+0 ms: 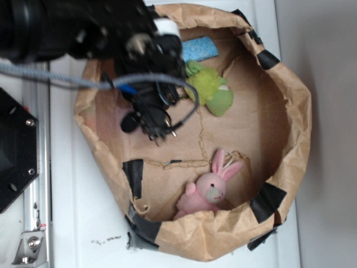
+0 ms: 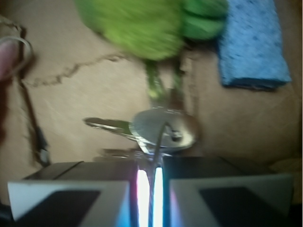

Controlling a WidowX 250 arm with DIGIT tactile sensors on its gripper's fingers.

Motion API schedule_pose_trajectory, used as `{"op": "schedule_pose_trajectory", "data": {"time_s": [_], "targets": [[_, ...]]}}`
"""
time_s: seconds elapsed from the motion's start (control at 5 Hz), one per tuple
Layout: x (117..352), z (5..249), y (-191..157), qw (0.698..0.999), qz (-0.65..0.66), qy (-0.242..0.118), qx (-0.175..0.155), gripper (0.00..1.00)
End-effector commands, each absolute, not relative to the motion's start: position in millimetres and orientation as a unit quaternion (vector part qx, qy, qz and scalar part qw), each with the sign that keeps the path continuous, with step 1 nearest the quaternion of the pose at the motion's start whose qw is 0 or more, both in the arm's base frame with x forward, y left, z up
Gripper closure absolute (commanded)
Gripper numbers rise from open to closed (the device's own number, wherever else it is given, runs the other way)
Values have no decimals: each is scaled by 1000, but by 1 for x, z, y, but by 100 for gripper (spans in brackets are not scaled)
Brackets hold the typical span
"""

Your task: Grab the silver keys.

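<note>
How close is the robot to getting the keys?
Very close. Done: the gripper has reached the keys, down in the paper bag beside the green toy. In hand: in the wrist view its fingers are nearly shut, with the thin wire ring pinched between them. Left: lifting. The keys look like they are lying on the bag floor, so the grab isn't proven until they come up.

Silver keys (image 2: 158,127), lime-green plush (image 2: 137,23), blue speckled sponge (image 2: 251,45), pink rabbit (image 1: 207,190) (brown paper bag (image 1: 295,111), black tape).
</note>
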State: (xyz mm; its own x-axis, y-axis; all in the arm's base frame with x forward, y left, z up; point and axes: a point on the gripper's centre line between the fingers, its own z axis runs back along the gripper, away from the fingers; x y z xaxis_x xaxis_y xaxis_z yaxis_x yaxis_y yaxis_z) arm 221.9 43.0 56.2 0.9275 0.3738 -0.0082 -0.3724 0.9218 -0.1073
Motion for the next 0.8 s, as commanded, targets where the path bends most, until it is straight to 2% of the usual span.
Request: {"op": "schedule_pose_trajectory", "data": {"time_s": [0.0,0.2,0.4,0.6], "targets": [[230,154,-5,963,171,-112,-178,100],[240,142,3,964,188,-116,-149,100],[258,135,15,958,244,-101,-113,100],[266,136,22,953,265,-97,-113,100]]}}
